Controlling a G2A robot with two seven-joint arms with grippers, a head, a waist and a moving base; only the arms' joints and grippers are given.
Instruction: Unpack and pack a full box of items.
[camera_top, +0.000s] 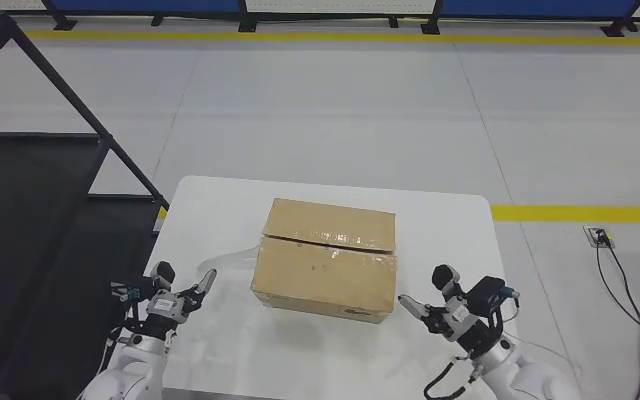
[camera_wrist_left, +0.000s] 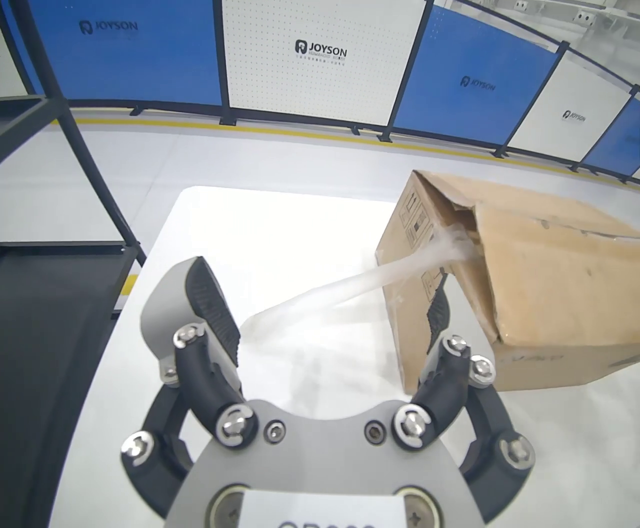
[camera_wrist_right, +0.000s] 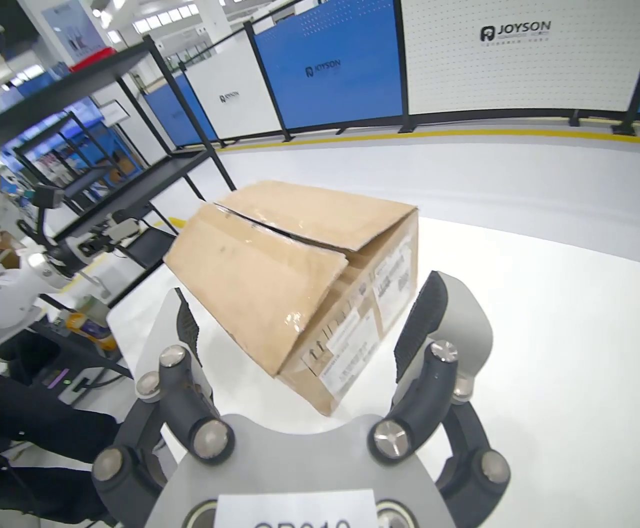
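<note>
A brown cardboard box (camera_top: 328, 255) stands in the middle of the white table (camera_top: 440, 215), its top flaps down with a slit along the seam. A strip of clear tape (camera_wrist_left: 350, 287) hangs out of the middle of its left end onto the table. My left gripper (camera_top: 185, 281) sits open at the table's front left, a short way from the box (camera_wrist_left: 540, 280). My right gripper (camera_top: 422, 289) is open at the front right, close to the box (camera_wrist_right: 300, 270) end that carries white labels. Nothing is between either pair of fingers.
A black metal shelf rack (camera_top: 60, 220) stands off the table's left side. Beyond the table lie grey floor with yellow lines and blue and white partition panels (camera_wrist_left: 280, 55). Bare table surface lies in front of and behind the box.
</note>
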